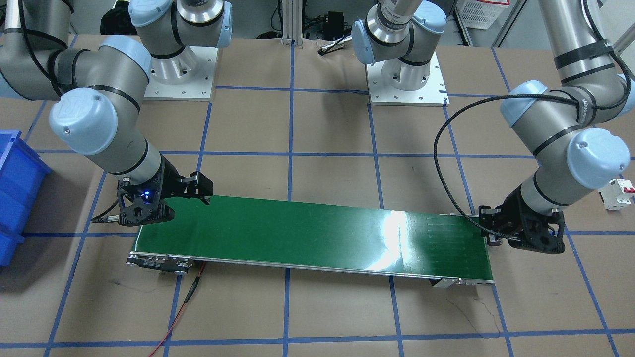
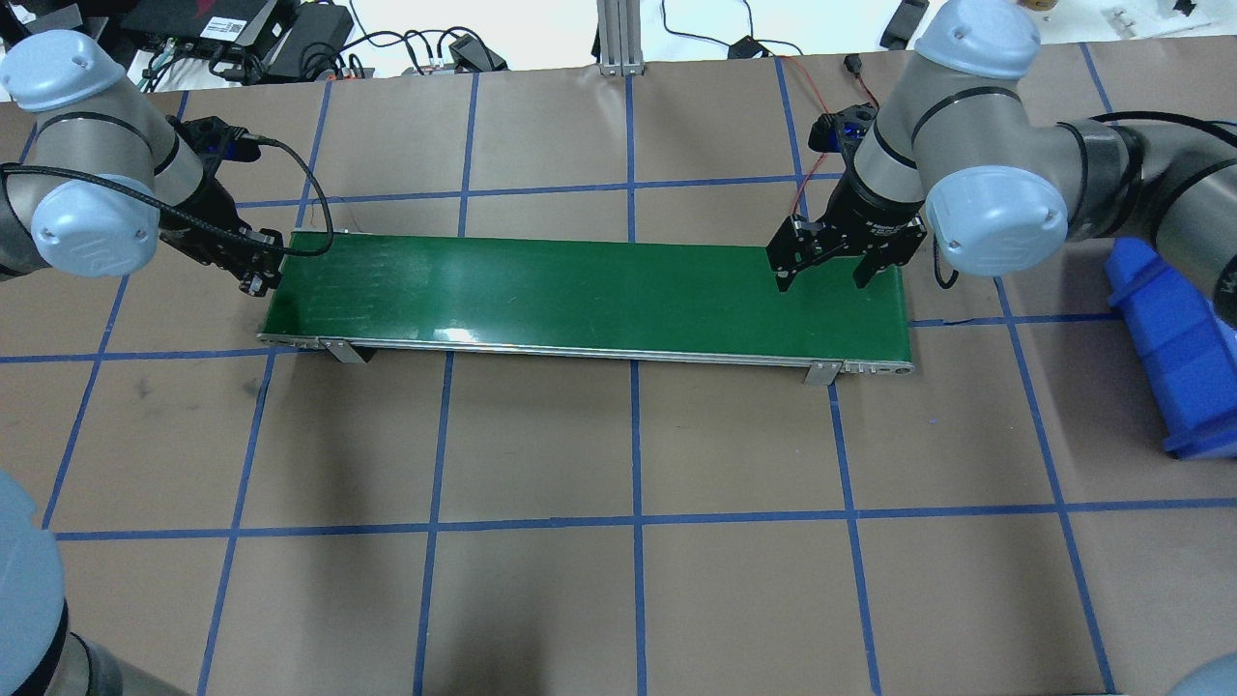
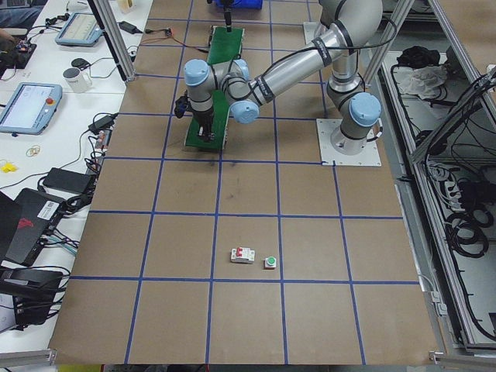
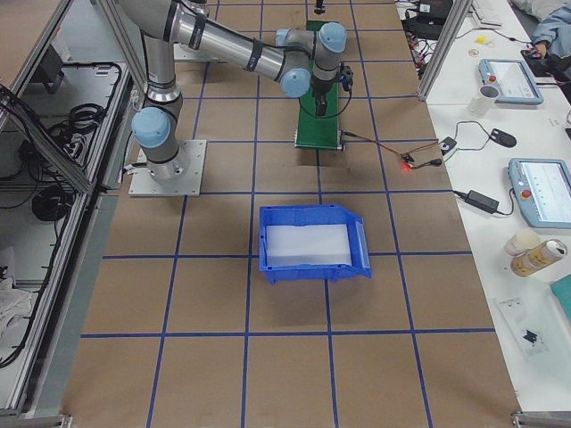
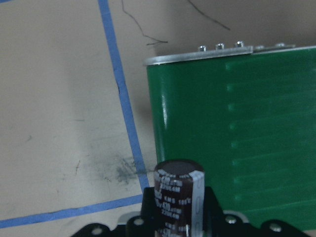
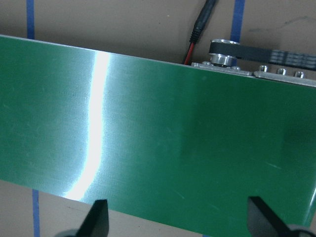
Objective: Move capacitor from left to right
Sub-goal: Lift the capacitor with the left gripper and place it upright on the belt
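Note:
The capacitor [image 5: 178,195] is a stubby dark brown cylinder with a pale stripe and printed marks. It lies on its side between the fingers of my left gripper [image 5: 177,226], which is shut on it. That gripper [image 2: 257,277] hangs just off the left end of the green conveyor belt [image 2: 580,290], and shows at the view's right in the front-facing view [image 1: 495,239]. My right gripper [image 2: 823,275] is open and empty above the belt's right end. Its two fingertips [image 6: 98,217] show wide apart over bare belt [image 6: 163,123].
A blue bin [image 2: 1174,338] sits on the table to the right of the belt, also in the exterior right view [image 4: 312,241]. A white breaker block with red switches [image 1: 617,193] and a small green-capped part [image 3: 270,262] lie left of the belt. A red cable [image 1: 183,302] runs from the belt's motor end.

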### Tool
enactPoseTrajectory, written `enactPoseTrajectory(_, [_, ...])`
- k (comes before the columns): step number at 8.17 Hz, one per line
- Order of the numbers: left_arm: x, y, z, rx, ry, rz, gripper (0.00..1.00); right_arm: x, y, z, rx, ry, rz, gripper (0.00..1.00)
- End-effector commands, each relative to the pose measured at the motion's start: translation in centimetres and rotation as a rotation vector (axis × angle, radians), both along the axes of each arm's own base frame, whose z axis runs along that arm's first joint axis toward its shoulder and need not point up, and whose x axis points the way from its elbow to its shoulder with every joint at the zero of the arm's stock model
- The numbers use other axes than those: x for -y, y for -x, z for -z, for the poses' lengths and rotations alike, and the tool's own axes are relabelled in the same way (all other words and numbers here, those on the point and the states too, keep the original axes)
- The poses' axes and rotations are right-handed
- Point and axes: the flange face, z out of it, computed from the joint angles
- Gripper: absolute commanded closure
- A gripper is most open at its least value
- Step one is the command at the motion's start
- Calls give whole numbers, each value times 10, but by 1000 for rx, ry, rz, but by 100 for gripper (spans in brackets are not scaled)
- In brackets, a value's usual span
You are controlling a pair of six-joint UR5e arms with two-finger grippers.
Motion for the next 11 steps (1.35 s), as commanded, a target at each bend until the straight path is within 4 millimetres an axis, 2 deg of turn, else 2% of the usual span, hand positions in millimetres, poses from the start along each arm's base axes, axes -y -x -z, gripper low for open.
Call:
enactPoseTrajectory(1, [15,16,17,-92,57,3,100,0,6,14,8,-14,-68,0])
enactPoseTrajectory(3, [21,18,26,-93,81,2,100,2,7,12,5,-7,-55,0])
enactPoseTrajectory(4, [21,24,29,-98,65,-55,100,2,7,12,5,-5,-58,0])
enactPoseTrajectory(5, [20,33,23,-84,66,-95,29,2,7,13,5,-5,-58,0])
enactPoseTrajectory(6, [16,48,12,-80,67,-106,0,2,7,13,5,-7,-58,0])
enactPoseTrajectory(7, [7,65,-5,-69,54,-167,0,2,7,13,5,-5,-56,0])
enactPoseTrajectory(8, [1,89,-34,-47,95,-147,0,3,7,12,5,-2,-58,0])
enactPoseTrajectory(9, [-16,112,-77,-43,140,-109,0,2,7,16,4,-11,-56,0])
enactPoseTrajectory(10, [-35,118,-120,-18,208,-96,0,3,6,19,7,-16,-57,0])
enactPoseTrajectory(11, [-46,120,-141,-4,243,-107,0,3,6,20,9,-19,-57,0])
